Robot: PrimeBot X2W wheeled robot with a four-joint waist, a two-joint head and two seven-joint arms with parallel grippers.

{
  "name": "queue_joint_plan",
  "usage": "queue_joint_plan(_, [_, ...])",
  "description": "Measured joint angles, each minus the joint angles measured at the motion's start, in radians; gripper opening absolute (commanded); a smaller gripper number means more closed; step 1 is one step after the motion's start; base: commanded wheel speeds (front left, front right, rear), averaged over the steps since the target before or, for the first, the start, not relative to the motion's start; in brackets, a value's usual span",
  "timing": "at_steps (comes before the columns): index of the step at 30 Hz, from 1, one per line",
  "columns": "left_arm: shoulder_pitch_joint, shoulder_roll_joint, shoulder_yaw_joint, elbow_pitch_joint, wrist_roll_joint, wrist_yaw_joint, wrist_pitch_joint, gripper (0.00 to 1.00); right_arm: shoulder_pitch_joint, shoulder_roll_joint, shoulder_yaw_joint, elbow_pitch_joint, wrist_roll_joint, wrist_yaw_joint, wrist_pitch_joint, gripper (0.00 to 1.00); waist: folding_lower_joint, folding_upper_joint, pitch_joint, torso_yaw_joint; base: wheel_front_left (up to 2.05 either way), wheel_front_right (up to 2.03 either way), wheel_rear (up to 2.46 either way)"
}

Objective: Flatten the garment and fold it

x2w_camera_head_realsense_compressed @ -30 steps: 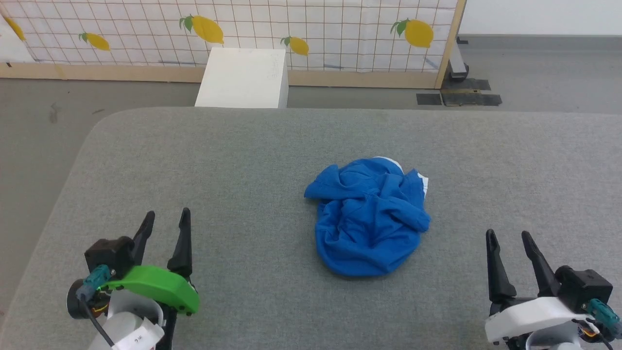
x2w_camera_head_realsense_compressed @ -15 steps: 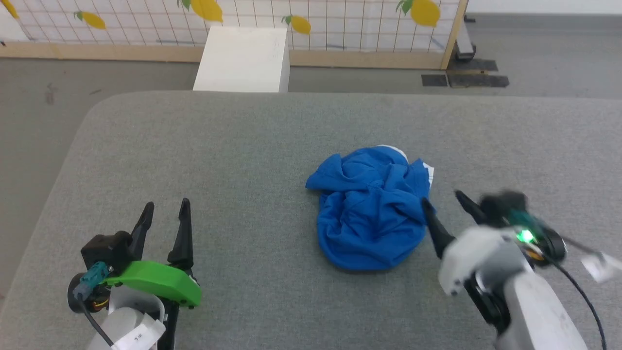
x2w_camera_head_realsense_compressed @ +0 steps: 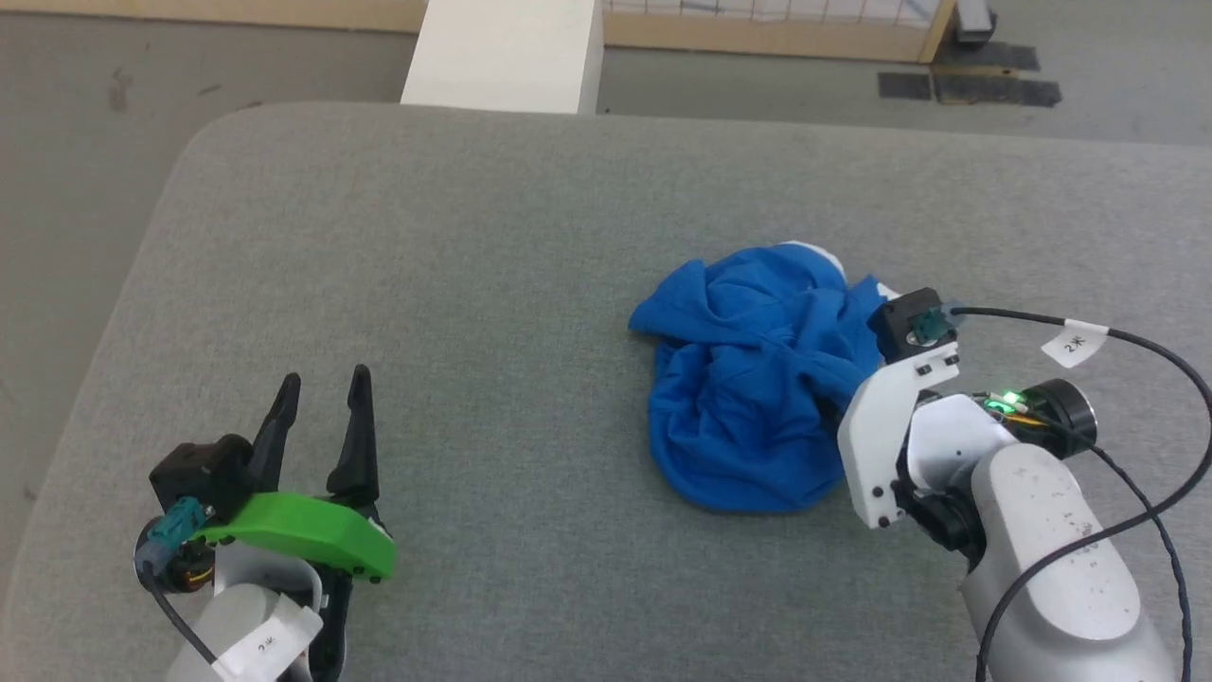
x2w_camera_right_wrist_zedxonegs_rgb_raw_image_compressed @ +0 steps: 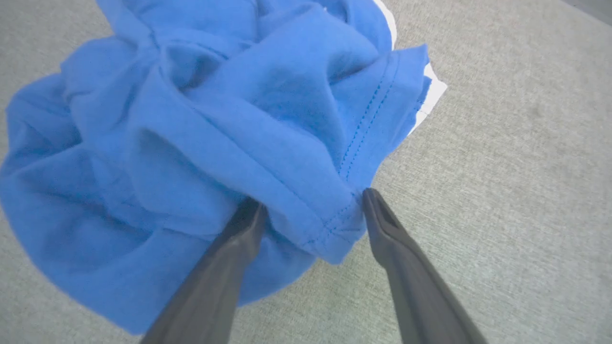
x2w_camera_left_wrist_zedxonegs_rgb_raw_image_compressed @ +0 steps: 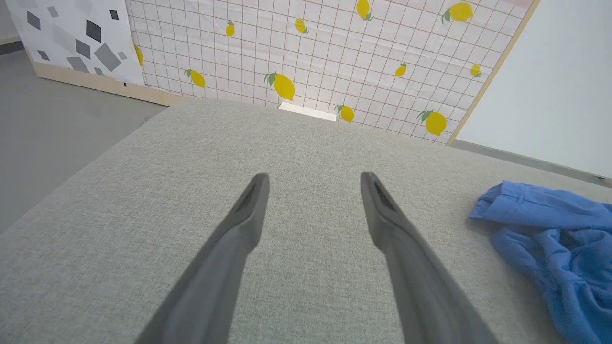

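The garment (x2w_camera_head_realsense_compressed: 748, 379) is a crumpled royal blue heap right of centre on the grey padded table (x2w_camera_head_realsense_compressed: 426, 237), with a bit of white showing at its far edge. My right gripper (x2w_camera_right_wrist_zedxonegs_rgb_raw_image_compressed: 311, 200) is open, and its two dark fingers straddle a stitched hem fold at the heap's right side (x2w_camera_right_wrist_zedxonegs_rgb_raw_image_compressed: 191, 119). In the head view the white right wrist (x2w_camera_head_realsense_compressed: 900, 417) covers those fingers. My left gripper (x2w_camera_head_realsense_compressed: 324, 379) stands open and empty at the lower left, well clear of the cloth. Its wrist view shows both fingers (x2w_camera_left_wrist_zedxonegs_rgb_raw_image_compressed: 314, 177) over bare table, with the garment (x2w_camera_left_wrist_zedxonegs_rgb_raw_image_compressed: 550, 239) off to the right.
A white box (x2w_camera_head_realsense_compressed: 507, 52) stands on the floor just past the table's far edge. The table's rounded left corner (x2w_camera_head_realsense_compressed: 189, 152) drops to grey floor. A black tagged cable (x2w_camera_head_realsense_compressed: 1070, 341) loops over the right arm. A lemon-print partition (x2w_camera_left_wrist_zedxonegs_rgb_raw_image_compressed: 311, 57) stands behind.
My right arm has swung from the lower right up to the garment's right edge, fingers now around a hem fold. The head camera has tilted down. The left gripper has stayed put.
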Motion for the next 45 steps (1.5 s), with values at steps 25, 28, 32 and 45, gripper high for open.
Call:
queue_joint_plan(25, [-0.004, -0.032, 0.005, 0.026, 0.017, -0.033, 0.0, 1.0, 0.209, 0.011, -0.402, -0.275, 0.029, 0.0, -0.05, 0.0, 0.0, 0.0, -0.049, -0.059, 0.0, 0.0, 0.0])
queue_joint_plan(28, [-0.005, -0.033, 0.001, 0.029, 0.016, -0.035, 0.0, 1.0, 0.29, 0.017, -0.458, -0.26, 0.032, 0.0, -0.011, 0.0, 0.0, 0.0, -0.05, -0.064, 0.0, 0.0, 0.0])
queue_joint_plan(32, [-0.005, -0.033, -0.003, 0.037, 0.015, -0.035, 0.004, 1.0, 0.329, 0.029, -0.482, -0.236, 0.079, 0.0, -0.005, 0.0, 0.0, 0.0, -0.046, -0.067, 0.0, 0.0, 0.0])
queue_joint_plan(45, [-0.005, -0.043, -0.019, 0.051, 0.0, -0.042, 0.017, 1.0, 0.289, 0.029, -0.514, -0.304, 0.334, 0.0, -0.413, 1.0, 0.0, 0.0, -0.075, -0.076, 0.0, 0.0, 0.0])
